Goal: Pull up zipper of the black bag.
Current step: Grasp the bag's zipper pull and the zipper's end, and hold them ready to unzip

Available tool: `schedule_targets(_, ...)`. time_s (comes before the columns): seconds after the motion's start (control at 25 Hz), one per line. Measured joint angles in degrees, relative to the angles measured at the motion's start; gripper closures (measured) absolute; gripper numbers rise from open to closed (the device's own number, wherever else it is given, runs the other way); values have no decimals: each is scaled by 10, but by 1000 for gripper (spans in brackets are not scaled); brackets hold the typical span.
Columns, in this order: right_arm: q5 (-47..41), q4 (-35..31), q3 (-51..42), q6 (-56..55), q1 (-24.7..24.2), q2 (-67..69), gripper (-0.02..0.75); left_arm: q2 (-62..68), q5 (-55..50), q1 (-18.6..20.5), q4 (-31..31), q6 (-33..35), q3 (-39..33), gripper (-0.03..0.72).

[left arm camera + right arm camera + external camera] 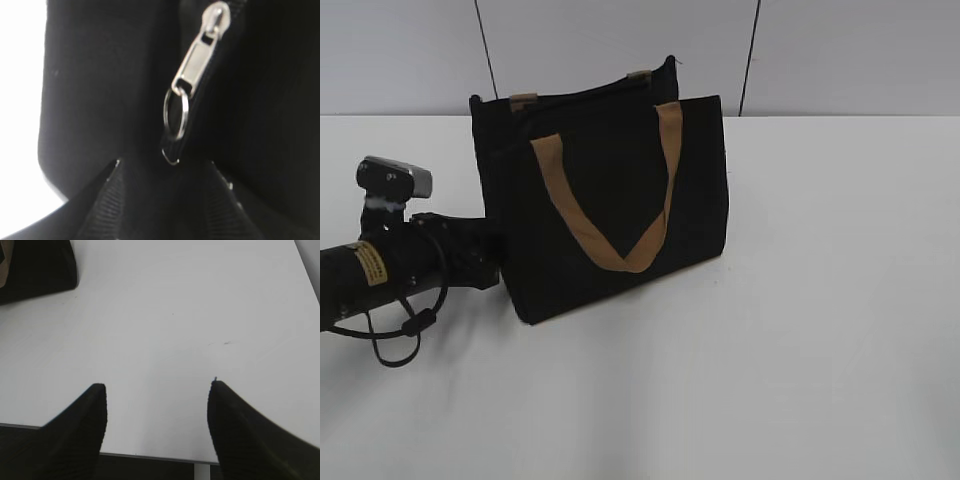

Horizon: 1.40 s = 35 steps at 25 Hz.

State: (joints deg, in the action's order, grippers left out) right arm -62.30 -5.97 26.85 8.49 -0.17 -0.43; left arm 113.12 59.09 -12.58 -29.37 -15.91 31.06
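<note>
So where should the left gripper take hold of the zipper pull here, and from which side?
Probably the flat silvery pull tab with its ring, pinched across its thin faces. It hangs free against the black bag, so coming in from the bag's left end, where the left gripper sits, seems best.

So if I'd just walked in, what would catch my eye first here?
Probably the black bag standing upright mid-table, with its tan strap looping down the front. Next, the left gripper pressed against the bag's left end, its camera filled by a silvery zipper pull.
</note>
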Motion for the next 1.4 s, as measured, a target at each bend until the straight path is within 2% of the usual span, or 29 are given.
schedule_targets(0.16, 0, 0, 0, 0, 0, 0, 255, 7, 2, 0, -3, 0, 18, 332)
schedule_targets(0.52, 0, 0, 0, 0, 0, 0, 255, 30, 22, 0, -13, -1, 31, 466)
schedule_targets(0.64, 0, 0, 0, 0, 0, 0, 255, 33, 31, 0, -14, -3, 31, 534)
schedule_targets(0.76, 0, 0, 0, 0, 0, 0, 255, 33, 33, 0, -14, -18, 31, 641)
schedule_targets(0.8, 0, 0, 0, 0, 0, 0, 255, 33, 33, 0, -13, -21, 31, 652)
schedule_targets(1.04, 0, 0, 0, 0, 0, 0, 255, 4, 13, 2, 2, -26, 30, 661)
schedule_targets(1.4, 0, 0, 0, 0, 0, 0, 255, -196, -175, 7, 46, -27, 23, 661)
